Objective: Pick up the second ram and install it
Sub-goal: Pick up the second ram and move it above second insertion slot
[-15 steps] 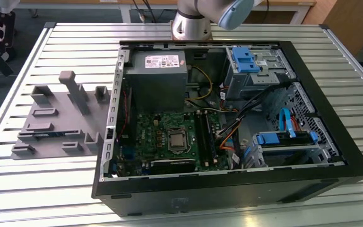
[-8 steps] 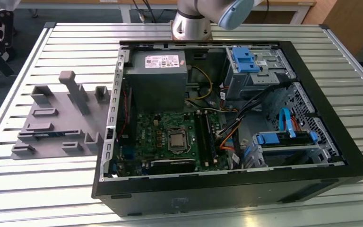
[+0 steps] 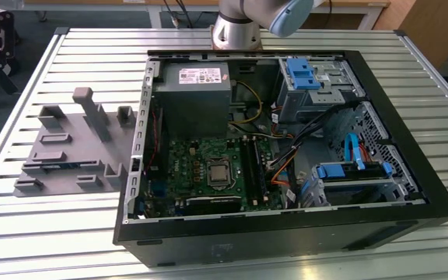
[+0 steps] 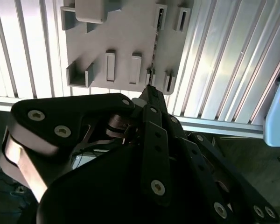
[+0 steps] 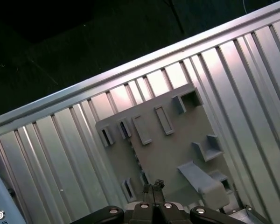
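Second wrist view, second ram beyond claw

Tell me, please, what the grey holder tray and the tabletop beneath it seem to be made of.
The grey holder tray looks like matte plastic, perhaps moulded or printed: an even dull grey with no glints. The tabletop looks like bare aluminium: silvery ribbed slats with bright reflections.

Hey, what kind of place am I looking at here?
Likely a robotics lab workcell for computer assembly: a robot arm on a slatted metal table, an open desktop computer case, and a grey parts holder beside it.
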Action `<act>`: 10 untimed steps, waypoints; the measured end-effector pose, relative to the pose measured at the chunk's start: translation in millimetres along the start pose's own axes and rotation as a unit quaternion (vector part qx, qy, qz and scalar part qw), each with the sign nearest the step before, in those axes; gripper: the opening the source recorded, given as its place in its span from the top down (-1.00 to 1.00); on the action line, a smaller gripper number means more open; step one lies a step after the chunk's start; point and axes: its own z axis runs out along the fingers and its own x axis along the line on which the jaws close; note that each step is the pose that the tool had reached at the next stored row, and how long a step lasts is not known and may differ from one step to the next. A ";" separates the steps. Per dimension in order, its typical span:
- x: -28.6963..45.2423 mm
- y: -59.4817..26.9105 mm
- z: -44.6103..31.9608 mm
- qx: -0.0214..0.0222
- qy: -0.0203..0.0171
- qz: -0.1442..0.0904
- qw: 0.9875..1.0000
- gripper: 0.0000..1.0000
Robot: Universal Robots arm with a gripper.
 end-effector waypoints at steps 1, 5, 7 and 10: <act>0.0 0.0 0.1 0.000 0.000 -0.007 1.000 0.79; 0.3 -0.1 0.5 0.000 0.000 -0.032 0.999 0.79; 0.4 -0.2 0.7 0.000 0.000 -0.044 0.999 0.79; 0.5 -0.2 1.0 0.000 0.000 -0.064 0.998 0.79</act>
